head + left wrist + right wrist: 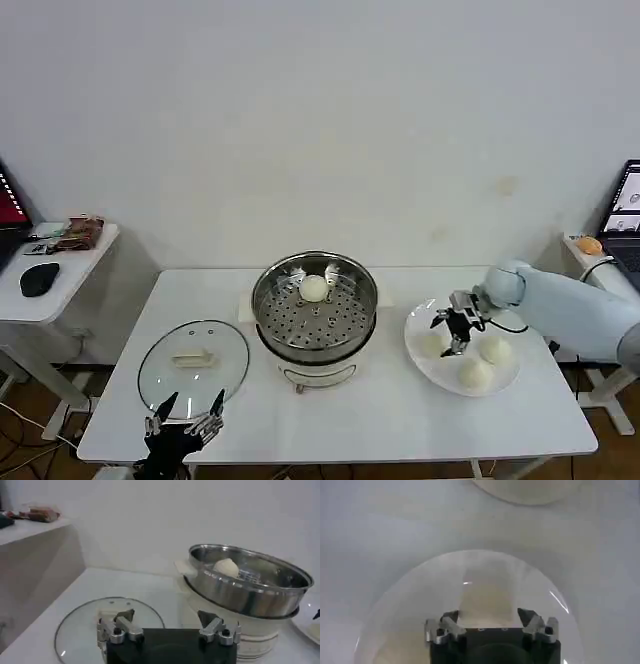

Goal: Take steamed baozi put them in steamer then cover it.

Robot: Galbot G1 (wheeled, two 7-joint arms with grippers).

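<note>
The steamer stands mid-table with one baozi on its perforated tray. Three more baozi lie on a white plate to the right. My right gripper hangs open just over the leftmost one, which shows cream between the fingers above the plate. The cover lies flat on the table at left. My left gripper waits open at the front edge, just short of the cover.
A side table with a mouse and small items stands at far left. A laptop sits on a stand at far right. The white table has bare room in front of the steamer.
</note>
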